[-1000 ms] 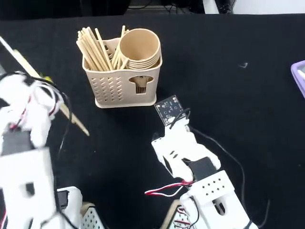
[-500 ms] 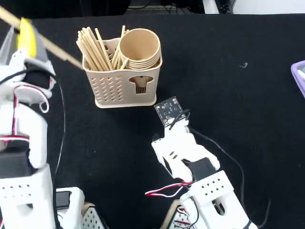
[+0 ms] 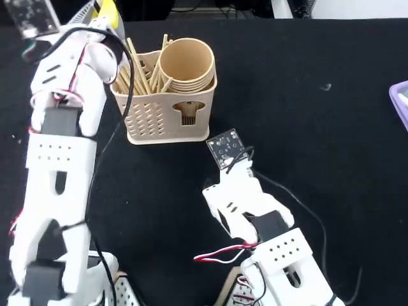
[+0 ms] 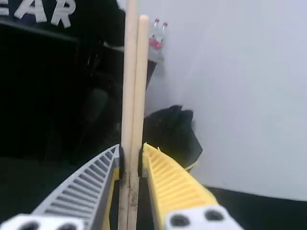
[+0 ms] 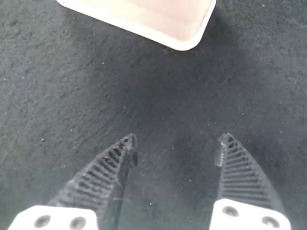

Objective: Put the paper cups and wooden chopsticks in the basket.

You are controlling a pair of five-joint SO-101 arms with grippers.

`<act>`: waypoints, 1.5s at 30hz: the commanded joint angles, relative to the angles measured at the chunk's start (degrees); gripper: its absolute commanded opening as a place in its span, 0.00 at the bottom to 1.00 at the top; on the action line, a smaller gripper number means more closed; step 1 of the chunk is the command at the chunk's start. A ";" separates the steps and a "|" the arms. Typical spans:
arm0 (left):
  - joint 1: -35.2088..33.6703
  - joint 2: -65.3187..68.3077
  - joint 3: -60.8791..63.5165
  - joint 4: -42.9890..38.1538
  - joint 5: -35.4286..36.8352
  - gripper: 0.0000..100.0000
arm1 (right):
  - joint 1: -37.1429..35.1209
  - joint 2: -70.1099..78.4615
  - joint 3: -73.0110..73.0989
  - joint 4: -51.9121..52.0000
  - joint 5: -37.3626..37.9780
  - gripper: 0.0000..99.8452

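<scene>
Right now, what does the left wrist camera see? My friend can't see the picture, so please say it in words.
The left gripper is shut on two wooden chopsticks held side by side, and they stick out far past its tips. Behind them are a white wall and a dark shape that I can't make out.

Of the two chopsticks clamped in the left end effector, only one runs out past the picture's upper edge, and their lower ends run out past the lower edge. From above, the left arm covers the left rim of the basket. A purple object is cut by the right edge, so its kind cannot be told.
</scene>
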 commanded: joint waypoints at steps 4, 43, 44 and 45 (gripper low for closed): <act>0.92 -0.09 -4.53 5.80 -0.97 0.03 | 1.32 -1.36 -0.66 -0.97 0.00 0.27; -15.52 -69.98 34.86 61.89 -13.89 0.03 | 11.96 -32.66 -6.81 14.42 -0.09 0.01; -15.34 -72.53 36.70 61.89 -13.89 0.03 | 12.04 -35.74 -6.81 16.09 -0.09 0.01; -15.08 -74.99 38.73 61.89 -13.89 0.03 | 12.31 -38.99 -6.64 18.37 -0.09 0.01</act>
